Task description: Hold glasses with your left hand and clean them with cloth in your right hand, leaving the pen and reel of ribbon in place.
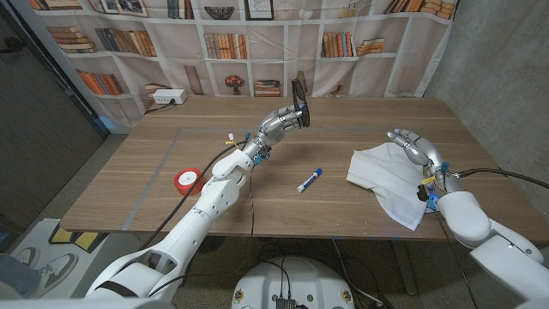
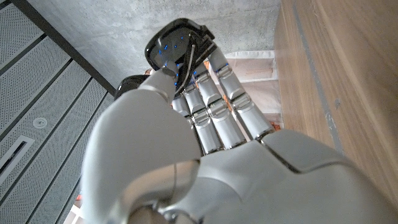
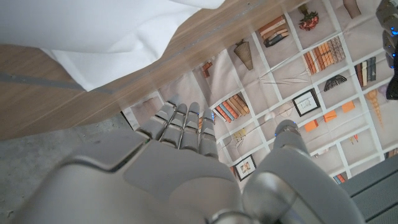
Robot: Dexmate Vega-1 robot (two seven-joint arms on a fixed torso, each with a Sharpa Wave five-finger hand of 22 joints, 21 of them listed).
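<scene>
Black glasses (image 1: 300, 101): light, fragile, raised in left hand (image 1: 279, 125); keep grip on frame. White cloth (image 1: 390, 176): soft, limp, on table (image 1: 343, 206); right hand (image 1: 412, 146) beside it, fingers apart, holding nothing.

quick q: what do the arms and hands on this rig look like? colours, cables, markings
Both arms have glossy white rounded shells. The left hand and right hand are silver metallic, with segmented fingers. Blue fittings and small yellow tags sit at each wrist. Black cables trail from both wrists along the forearms.
</scene>
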